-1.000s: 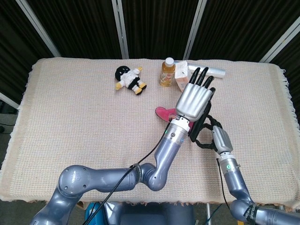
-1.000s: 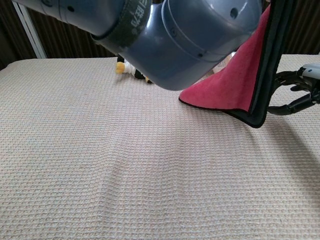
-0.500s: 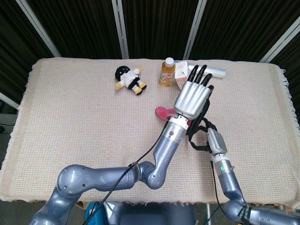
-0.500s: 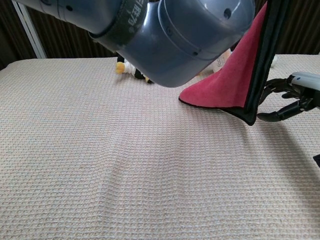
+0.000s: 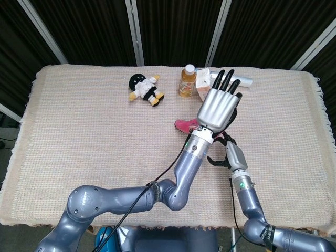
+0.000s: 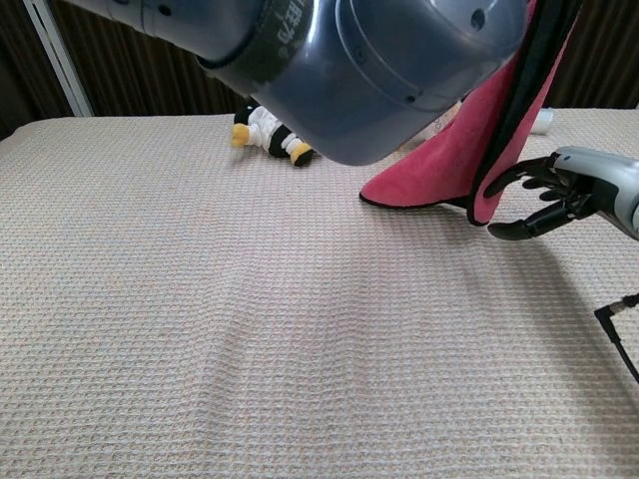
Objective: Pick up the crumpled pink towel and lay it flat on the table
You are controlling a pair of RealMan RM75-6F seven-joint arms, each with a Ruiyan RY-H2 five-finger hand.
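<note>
Our left hand [image 5: 217, 106] lifts the pink towel [image 6: 469, 160]; how it grips is hidden. Our right hand [image 6: 554, 195], fingers apart and empty, should pinch the hanging corner, then spread.

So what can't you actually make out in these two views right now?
- Head view: most of the pink towel is hidden under the left hand.
- Chest view: the towel's top is out of the frame, so the grip can't be seen.
- Either view: whether the right hand touches the towel.
- Head view: labels on the bottle too small.
</note>
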